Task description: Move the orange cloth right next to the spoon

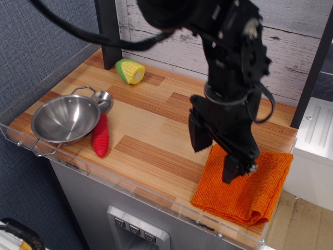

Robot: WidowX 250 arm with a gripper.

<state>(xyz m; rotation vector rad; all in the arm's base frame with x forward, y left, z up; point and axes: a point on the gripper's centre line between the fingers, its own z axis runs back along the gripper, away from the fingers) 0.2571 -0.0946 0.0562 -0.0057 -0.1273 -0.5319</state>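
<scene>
The orange cloth (pixel 255 190) lies flat at the front right corner of the wooden table. My black gripper (pixel 216 160) is open and hangs over the cloth's left edge, one finger (pixel 197 136) left of the cloth and the other (pixel 232 167) down over the cloth. I cannot tell whether it touches the fabric. The spoon (pixel 101 130) lies at the left, its red ribbed handle pointing toward the front and its shiny scoop (pixel 102 97) beside the steel bowl.
A steel bowl (pixel 63 120) with wire handles sits at the front left, touching the spoon. A toy corn cob (pixel 130 71) lies at the back left by a black post (pixel 108 34). A clear plastic rim (pixel 140 194) runs along the table's front edge.
</scene>
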